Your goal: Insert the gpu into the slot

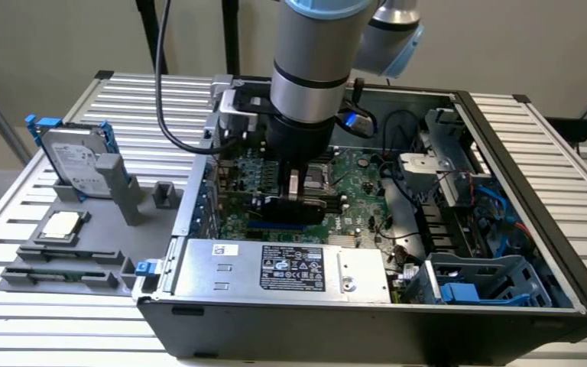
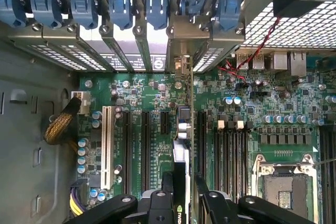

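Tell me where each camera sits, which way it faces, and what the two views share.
Exterior view: off the arm, raised outside the open case, looking down into it; the arm and gripper show above the motherboard.
Wrist view: on the wrist, looking down along the gripper at the motherboard; its fingers show, closed on the gpu, which is seen edge-on.
Shared: gripper, gpu, motherboard.

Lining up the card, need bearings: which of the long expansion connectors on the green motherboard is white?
The long white plastic connector nearest the bare grey metal case wall; the connectors beside it are all black.
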Robot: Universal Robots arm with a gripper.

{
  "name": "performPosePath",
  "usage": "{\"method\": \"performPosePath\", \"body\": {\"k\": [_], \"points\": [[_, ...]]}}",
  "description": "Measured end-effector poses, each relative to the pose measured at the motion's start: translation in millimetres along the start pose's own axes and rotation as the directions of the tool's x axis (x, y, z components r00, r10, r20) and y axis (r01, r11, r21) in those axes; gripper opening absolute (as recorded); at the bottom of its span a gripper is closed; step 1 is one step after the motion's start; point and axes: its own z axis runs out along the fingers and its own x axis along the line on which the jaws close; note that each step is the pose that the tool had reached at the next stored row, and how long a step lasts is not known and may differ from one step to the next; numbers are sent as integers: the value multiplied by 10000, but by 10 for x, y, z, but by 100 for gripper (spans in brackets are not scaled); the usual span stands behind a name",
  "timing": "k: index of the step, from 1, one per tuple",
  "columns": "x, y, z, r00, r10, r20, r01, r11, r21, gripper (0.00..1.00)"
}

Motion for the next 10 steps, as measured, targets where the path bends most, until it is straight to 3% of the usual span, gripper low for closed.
{"method": "performPosePath", "body": {"k": [10], "points": [[-16,-2,38,10000,-27,-7,27,10000,-3,26]]}}
